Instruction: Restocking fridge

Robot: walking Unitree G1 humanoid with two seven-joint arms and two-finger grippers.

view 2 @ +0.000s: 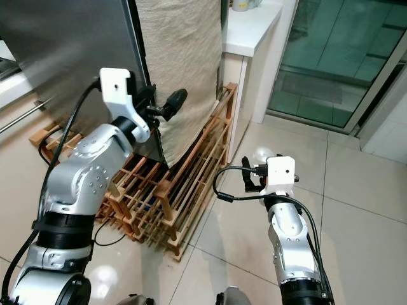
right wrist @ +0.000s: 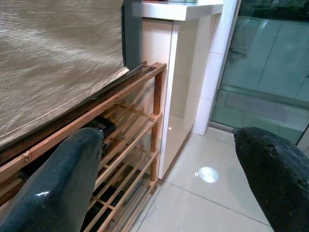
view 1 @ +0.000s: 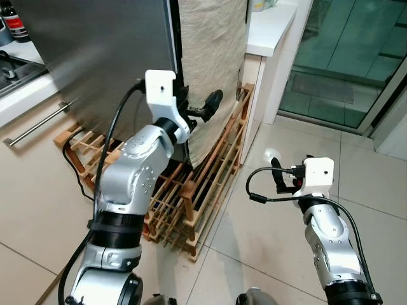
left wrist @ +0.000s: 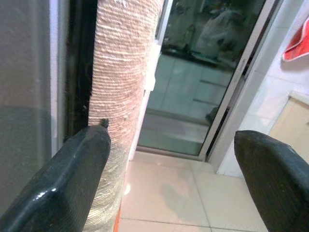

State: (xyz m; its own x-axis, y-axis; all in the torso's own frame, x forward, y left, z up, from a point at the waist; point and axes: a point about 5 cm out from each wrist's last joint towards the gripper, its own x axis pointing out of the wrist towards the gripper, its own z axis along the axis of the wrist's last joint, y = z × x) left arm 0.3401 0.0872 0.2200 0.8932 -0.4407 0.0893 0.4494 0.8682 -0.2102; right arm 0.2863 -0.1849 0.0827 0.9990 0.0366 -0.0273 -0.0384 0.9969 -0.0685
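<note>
The fridge has a steel door [view 1: 95, 57] and a beige cloth [view 1: 213, 51] hanging over its side. My left gripper [view 1: 200, 108] is raised at the door's right edge, next to the dark gap between door and cloth. It is open with nothing between its fingers: in the left wrist view one finger [left wrist: 82, 164] lies against the cloth-covered side and the other finger [left wrist: 270, 169] stands out in the room. My right gripper [view 1: 278, 175] hangs low over the floor tiles to the right of the fridge, open and empty.
A slatted wooden rack [view 1: 210, 184] sits under the fridge and juts out over the floor. A white counter [view 1: 270, 28] stands behind it, with a glass sliding door [view 1: 343, 57] at the right. A drawer with a bar handle [view 1: 38, 124] is at the left.
</note>
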